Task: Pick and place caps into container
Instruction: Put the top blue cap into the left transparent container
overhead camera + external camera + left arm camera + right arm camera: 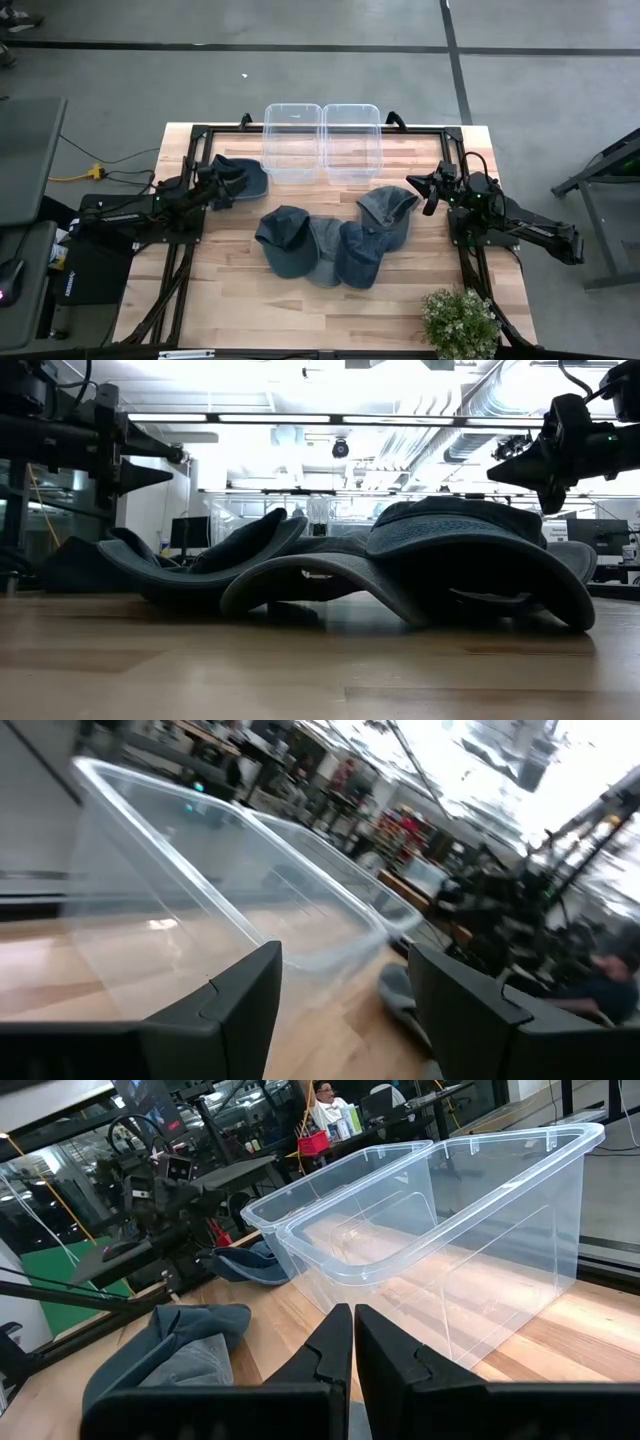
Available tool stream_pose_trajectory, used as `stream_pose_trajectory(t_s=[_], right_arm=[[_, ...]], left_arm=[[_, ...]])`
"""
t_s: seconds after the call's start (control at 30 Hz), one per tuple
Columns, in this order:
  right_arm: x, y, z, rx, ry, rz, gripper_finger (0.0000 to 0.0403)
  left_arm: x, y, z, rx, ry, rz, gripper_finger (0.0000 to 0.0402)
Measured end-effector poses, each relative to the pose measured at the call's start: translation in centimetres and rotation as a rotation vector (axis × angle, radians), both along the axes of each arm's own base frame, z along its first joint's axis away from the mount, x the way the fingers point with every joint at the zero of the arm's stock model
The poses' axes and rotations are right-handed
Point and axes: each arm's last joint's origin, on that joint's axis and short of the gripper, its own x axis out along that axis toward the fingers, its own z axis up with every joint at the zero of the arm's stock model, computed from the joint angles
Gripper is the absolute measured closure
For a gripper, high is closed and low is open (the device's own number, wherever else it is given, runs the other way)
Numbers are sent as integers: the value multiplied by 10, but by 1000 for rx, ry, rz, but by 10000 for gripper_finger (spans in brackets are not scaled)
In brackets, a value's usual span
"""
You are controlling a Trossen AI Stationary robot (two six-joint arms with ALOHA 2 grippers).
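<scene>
Nearest you, a plant stands at the table's near right corner.

Mid-table you have four caps in an overlapping cluster, touching one another: one at the left, a paler one and a dark one in the middle, and one at the right lying a little farther back. The low view shows their brims curving up off the wood.

Your fifth cap lies apart at the far left, just beside the left bin, with the left gripper over it. The left wrist view shows that gripper's fingers spread wide with nothing between them.

Your right gripper hangs above the table at the right, near the rightmost cap and the right bin. Its fingers are pressed together and hold nothing.

Farthest, the two clear bins stand side by side, touching, at the table's far edge. Neither holds a cap.
</scene>
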Motion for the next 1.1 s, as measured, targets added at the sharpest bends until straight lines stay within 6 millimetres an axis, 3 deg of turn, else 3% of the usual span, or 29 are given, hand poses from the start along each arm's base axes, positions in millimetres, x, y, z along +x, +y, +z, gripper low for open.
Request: stream_pose_trajectory(t_s=[0.27,0.77,0.97,1.1], right_arm=[[0,0,0,0,0,0,391],[0,0,0,-1,0,0,391],[0,0,0,0,0,0,391],[0,0,0,0,0,0,391]], left_arm=[[0,-3,7,91,20,-99,184],[-26,-5,74,232,19,5,184],[-37,-4,101,215,194,96,184],[-33,-3,121,204,322,91,184]])
